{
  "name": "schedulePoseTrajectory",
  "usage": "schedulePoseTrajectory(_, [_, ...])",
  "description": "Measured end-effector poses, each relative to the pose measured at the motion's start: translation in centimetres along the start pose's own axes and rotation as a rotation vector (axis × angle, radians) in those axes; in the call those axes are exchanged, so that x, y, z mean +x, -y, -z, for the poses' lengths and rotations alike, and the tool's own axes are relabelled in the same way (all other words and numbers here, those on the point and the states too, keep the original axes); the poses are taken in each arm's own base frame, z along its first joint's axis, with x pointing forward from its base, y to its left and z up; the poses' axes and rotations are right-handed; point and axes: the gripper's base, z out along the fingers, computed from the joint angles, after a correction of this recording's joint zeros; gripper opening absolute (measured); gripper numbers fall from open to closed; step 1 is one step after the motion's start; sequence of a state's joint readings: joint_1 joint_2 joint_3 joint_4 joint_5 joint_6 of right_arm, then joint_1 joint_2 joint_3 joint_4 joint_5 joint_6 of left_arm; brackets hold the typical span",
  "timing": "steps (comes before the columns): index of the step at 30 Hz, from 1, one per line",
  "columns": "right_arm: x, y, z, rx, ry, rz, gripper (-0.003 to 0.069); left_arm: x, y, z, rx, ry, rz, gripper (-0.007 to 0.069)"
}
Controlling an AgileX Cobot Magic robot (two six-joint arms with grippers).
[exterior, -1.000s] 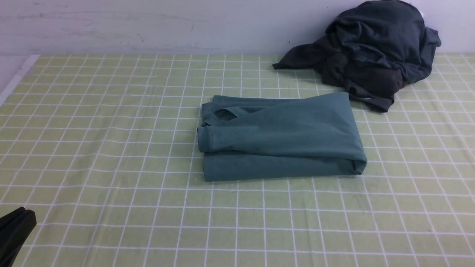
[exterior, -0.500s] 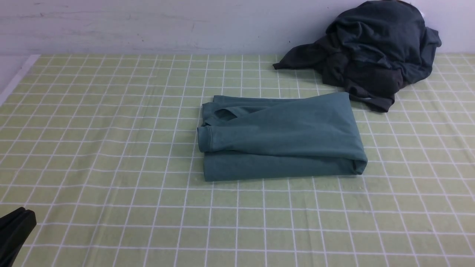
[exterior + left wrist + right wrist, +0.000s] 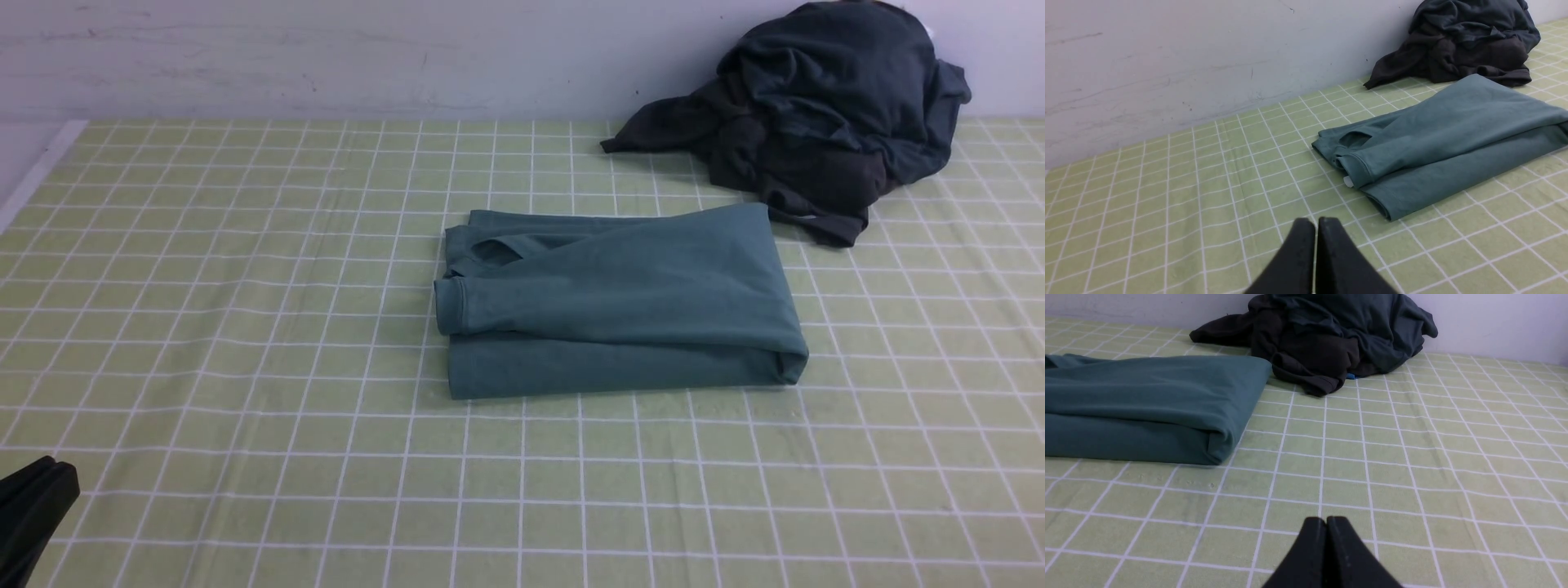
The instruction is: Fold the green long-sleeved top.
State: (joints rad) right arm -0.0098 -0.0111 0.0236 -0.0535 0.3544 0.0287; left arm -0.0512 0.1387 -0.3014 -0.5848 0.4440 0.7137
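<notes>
A green long-sleeved top (image 3: pixel 637 286), folded into a compact bundle, is seen on a bench (image 3: pixel 245 457) covered with a grid-patterned cloth, just beside a heap of dark garments (image 3: pixel 833 98) by the pale wall (image 3: pixel 326 57). The bundle's long axis is laid from left to right across the view from between the arms, its cuffed end turned toward the robot's left. The left gripper (image 3: pixel 1316 222) and the right gripper (image 3: pixel 1327 520) are both closed, with nothing gripped, and the cloth is touched by neither. The top is set forward of both and between them, to the right of the left gripper and to the left of the right; which arm is nearer cannot be told with confidence. Should any tidying be wanted, the cuffed end would probably be best reached by the left arm. No brand or writing can be read; only a small white tag (image 3: pixel 1348 181) is shown at the cuffed end, its face illegible.
</notes>
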Motion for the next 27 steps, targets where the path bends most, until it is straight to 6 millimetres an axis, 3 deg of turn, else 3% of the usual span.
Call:
schedulePoseTrajectory(7, [0.0, 0.0, 0.0, 0.0, 0.0, 0.0, -0.0013, 1.0, 0.1, 0.0, -0.015, 0.014, 0.012, -0.0003])
schedulePoseTrajectory(12, [0.0, 0.0, 0.0, 0.0, -0.001, 0.0, -0.0013, 4.5, -0.7, -0.5, -0.16, 0.018, -0.128, -0.0003])
schedulePoseTrajectory(17, [0.0, 0.0, 0.0, 0.001, -0.001, 0.0, -0.0013, 7.0, -1.3, -0.8, -0.281, 0.131, -0.005, -0.0003])
schedulePoseTrajectory(23, [0.0, 0.0, 0.0, 0.0, -0.002, -0.003, -0.0013, 8.9, -1.0, -1.0, -0.267, -0.04, 0.148, -0.0003])
schedulePoseTrajectory(24, [0.0, 0.0, 0.0, 0.0, -0.002, -0.003, -0.0013, 9.8, -0.8, -1.0, -0.252, -0.138, 0.183, -0.0003])
schedulePoseTrajectory(27, [0.0, 0.0, 0.0, 0.0, -0.002, -0.004, -0.0013, 10.0, -0.7, -1.0, -0.248, -0.168, 0.205, -0.0003])
